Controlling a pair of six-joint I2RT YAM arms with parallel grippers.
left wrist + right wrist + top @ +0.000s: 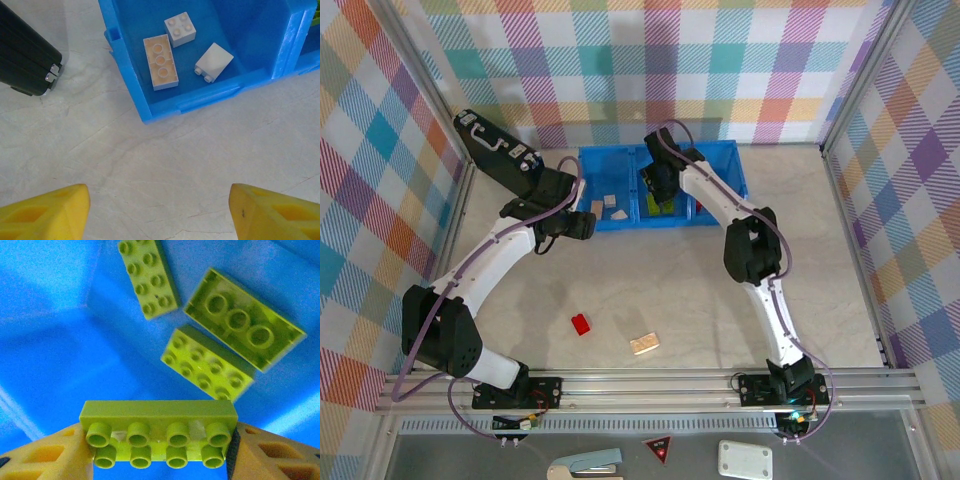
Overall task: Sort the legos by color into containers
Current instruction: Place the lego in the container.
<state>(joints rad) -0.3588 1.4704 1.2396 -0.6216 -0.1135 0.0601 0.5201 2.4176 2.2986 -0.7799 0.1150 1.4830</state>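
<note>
Your right gripper (159, 452) is clamped on a lime green brick (159, 412), with a yellow finger against each short end and the studs facing the wrist camera. It hangs over the middle compartment (45, 350) of the blue bin (725, 165). Three more green bricks (207, 365) lie on the floor of that compartment below it. Two are studs-up and one is flipped, so you see its hollow underside.

Your left gripper (160, 215) is spread wide with nothing between the fingers. It hovers over bare table (150, 165) just in front of the bin's left compartment (240, 30). In there you've got three cream bricks (161, 62): a long one lying upside down, a small square one studs-up, and another small one tipped on its side. The corner of the black briefcase (25, 60) sits just left of the bin, not touching it.

Out on the open table, well clear of the bin, a loose red brick (581, 324) and a loose cream brick (645, 343) lie near each other. They're on the near side, roughly between the two arm bases.
</note>
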